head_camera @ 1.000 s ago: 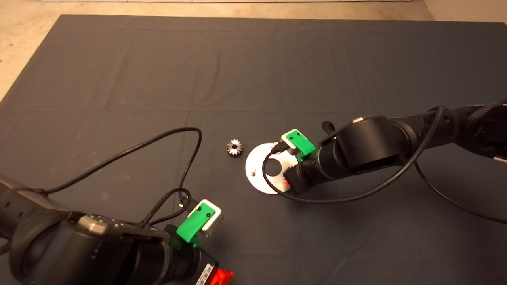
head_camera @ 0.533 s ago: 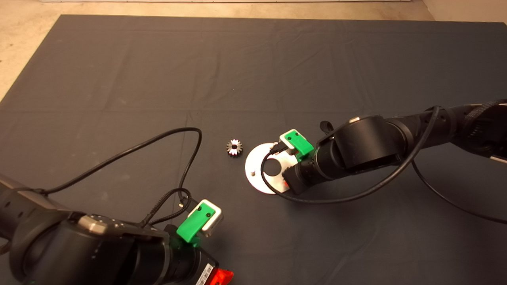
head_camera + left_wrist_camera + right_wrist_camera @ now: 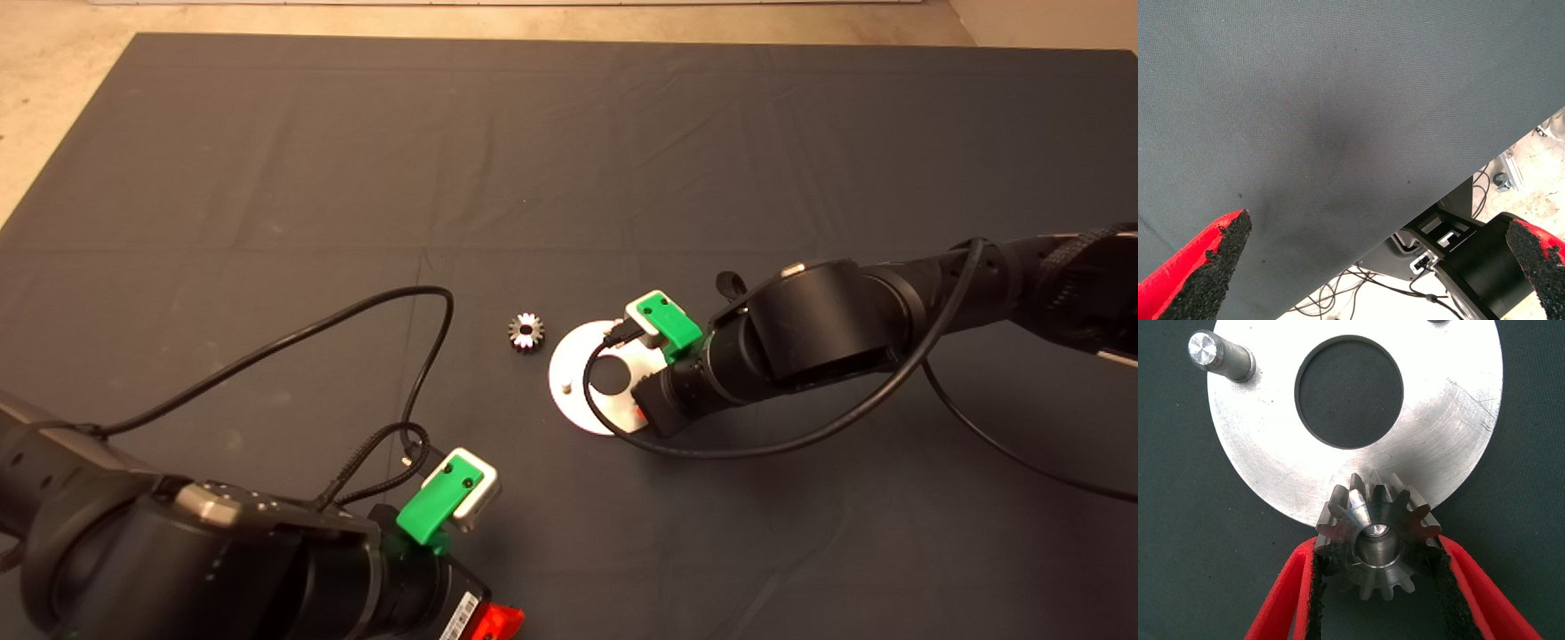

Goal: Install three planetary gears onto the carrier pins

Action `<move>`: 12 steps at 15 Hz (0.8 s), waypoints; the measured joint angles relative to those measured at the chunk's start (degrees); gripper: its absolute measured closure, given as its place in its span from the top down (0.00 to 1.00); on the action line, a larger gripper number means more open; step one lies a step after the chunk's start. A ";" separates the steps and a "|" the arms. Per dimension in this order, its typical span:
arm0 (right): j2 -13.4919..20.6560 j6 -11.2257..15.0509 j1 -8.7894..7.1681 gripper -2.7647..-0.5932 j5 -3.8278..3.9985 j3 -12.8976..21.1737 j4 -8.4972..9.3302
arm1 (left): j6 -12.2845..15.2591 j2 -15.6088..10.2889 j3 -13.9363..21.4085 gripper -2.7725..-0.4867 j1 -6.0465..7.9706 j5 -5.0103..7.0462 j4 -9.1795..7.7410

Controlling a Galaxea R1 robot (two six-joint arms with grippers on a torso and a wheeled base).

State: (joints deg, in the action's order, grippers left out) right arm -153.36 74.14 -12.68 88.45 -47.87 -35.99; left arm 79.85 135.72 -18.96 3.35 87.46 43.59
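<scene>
1. One gear (image 3: 1377, 542) sits clamped between the right gripper's (image 3: 1377, 587) pads at the disc's (image 3: 1265, 447) edge, a pin tip showing in its bore, so it looks threaded on or nearly so.
2. A second gear (image 3: 526, 332) lies loose on the mat (image 3: 356, 160), just beside the disc.
3. Two bare pins stand ready; a third gear is not in view.
4. The left gripper (image 3: 1371, 267) waits at the lower left edge of the mat, fingers apart and empty.
5. Judged so, at most one gear is on and two remain.
</scene>
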 joint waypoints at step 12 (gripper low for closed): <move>-0.01 -1.60 0.00 0.18 -0.04 0.02 -0.01 | 0.00 0.00 0.00 1.00 0.00 0.00 0.00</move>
State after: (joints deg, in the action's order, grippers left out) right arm -153.37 72.55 -12.68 88.42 -47.85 -35.99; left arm 79.85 135.72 -18.96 3.35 87.46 43.59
